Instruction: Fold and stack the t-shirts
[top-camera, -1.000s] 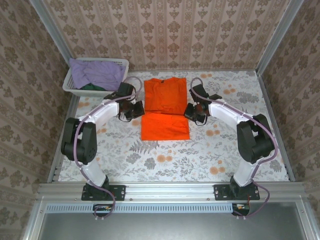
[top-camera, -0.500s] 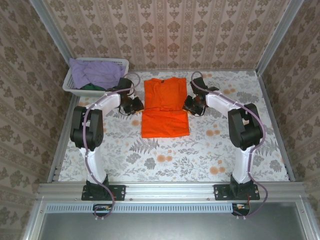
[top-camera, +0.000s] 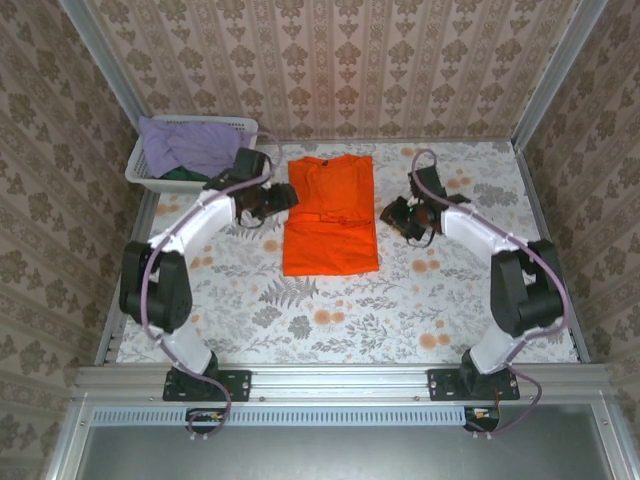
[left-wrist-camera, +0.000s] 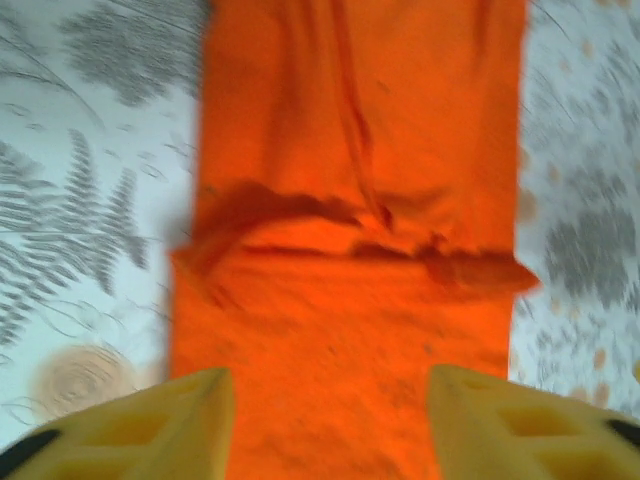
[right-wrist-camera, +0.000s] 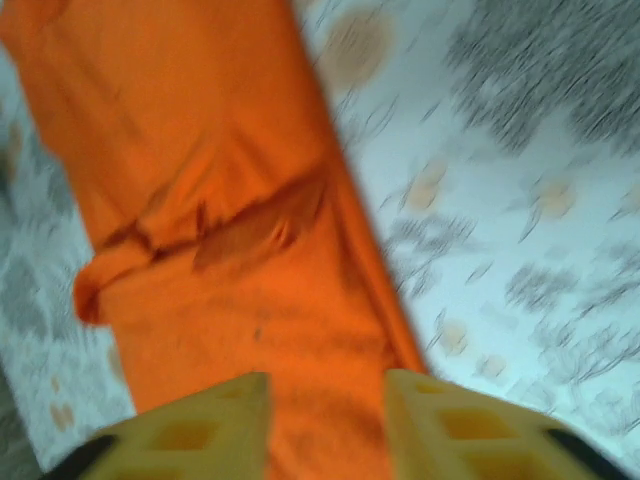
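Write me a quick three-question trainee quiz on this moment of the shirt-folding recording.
1. True or false: the orange t-shirt lies inside the white basket.
2. Which cloth lies on top in the basket? A. lavender B. orange C. yellow
3. Fill in: in the wrist views, the left gripper and the right gripper each have their fingers ____, with nothing between them.
Key: 1. False; it lies on the table, between the two grippers. 2. A, the lavender cloth. 3. open.
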